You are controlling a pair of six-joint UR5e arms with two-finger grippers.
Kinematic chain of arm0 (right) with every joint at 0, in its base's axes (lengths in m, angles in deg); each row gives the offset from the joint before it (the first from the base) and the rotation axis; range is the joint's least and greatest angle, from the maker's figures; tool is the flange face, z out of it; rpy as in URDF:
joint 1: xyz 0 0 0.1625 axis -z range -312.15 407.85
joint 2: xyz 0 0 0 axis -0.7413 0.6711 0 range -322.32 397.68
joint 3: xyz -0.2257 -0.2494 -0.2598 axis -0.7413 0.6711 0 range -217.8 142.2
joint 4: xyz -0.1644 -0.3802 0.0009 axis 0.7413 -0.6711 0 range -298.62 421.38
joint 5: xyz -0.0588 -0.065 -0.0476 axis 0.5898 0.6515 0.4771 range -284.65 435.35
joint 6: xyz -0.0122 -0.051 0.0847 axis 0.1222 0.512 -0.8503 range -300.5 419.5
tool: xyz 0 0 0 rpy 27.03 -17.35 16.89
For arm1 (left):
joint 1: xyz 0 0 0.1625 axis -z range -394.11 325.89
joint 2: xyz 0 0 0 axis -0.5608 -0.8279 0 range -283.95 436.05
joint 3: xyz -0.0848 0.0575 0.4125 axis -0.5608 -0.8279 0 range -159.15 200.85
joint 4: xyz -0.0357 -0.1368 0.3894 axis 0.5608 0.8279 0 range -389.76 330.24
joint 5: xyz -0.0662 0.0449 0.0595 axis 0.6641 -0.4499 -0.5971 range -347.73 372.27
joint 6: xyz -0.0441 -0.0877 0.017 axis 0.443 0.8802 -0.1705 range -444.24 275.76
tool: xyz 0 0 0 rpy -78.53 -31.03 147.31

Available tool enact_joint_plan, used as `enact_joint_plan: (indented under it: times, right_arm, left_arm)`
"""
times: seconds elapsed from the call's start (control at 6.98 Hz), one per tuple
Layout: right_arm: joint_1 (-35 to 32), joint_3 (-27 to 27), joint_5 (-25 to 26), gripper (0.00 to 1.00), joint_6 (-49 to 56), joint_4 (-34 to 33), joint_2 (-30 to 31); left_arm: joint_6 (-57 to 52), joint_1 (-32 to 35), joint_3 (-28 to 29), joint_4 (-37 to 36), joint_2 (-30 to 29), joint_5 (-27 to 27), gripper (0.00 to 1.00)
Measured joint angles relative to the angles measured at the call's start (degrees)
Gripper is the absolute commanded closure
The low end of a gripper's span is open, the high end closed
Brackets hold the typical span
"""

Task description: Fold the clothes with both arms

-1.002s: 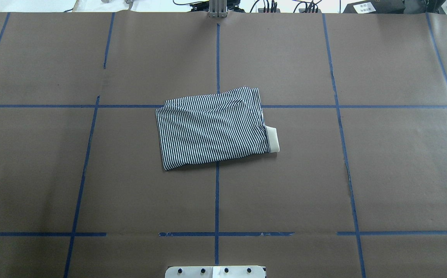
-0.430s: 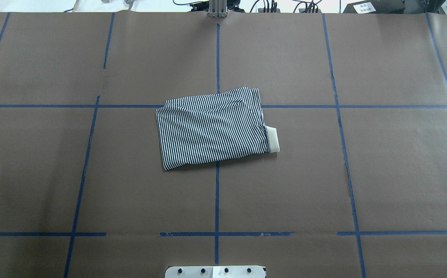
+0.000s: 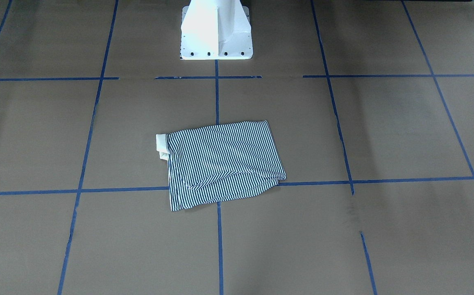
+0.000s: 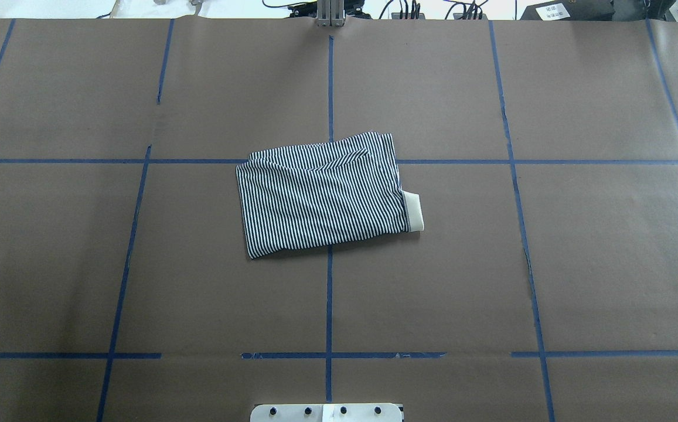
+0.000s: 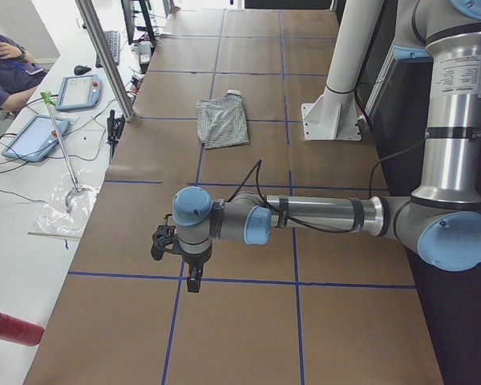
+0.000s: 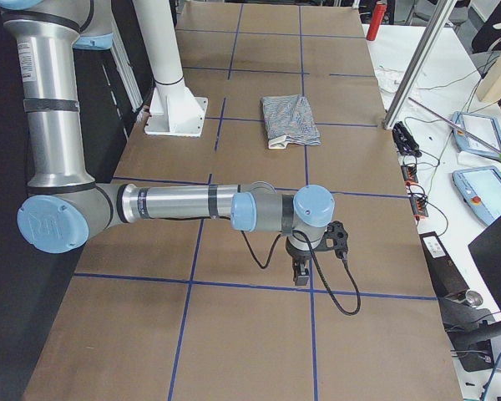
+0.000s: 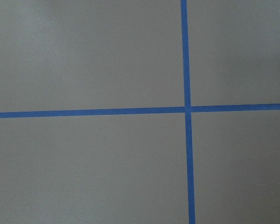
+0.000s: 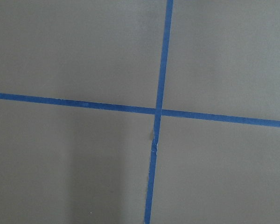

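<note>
Polo shirt (image 4: 322,194) — one, folded — lies flat; left arm (image 5: 321,215), right arm (image 6: 175,203) well clear.

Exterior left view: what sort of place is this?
Likely a robotics lab: a paper-covered table gridded with blue tape, the left arm near a white pedestal, and a side bench holding tablet-like pendants.

Beneath me lies a flat brown paper covering (image 8: 74,51). Two blue tape strips meet at a crossing (image 8: 159,111) just right of centre. The upright strip (image 8: 166,56) leans slightly. The crosswise strip (image 8: 60,101) slopes down to the right. Just below the crossing, the upright strip has a small nick (image 8: 152,136). A faint shadow (image 8: 98,177) darkens the lower left.
</note>
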Motion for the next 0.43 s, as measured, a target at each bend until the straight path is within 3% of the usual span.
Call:
enact_joint_plan:
  times: [0.43]
  right_arm:
    - [0.0,0.1,-0.4,0.00,0.0,0.0,0.0]
  left_arm:
    - [0.0,0.0,0.0,0.1,0.0,0.0,0.00]
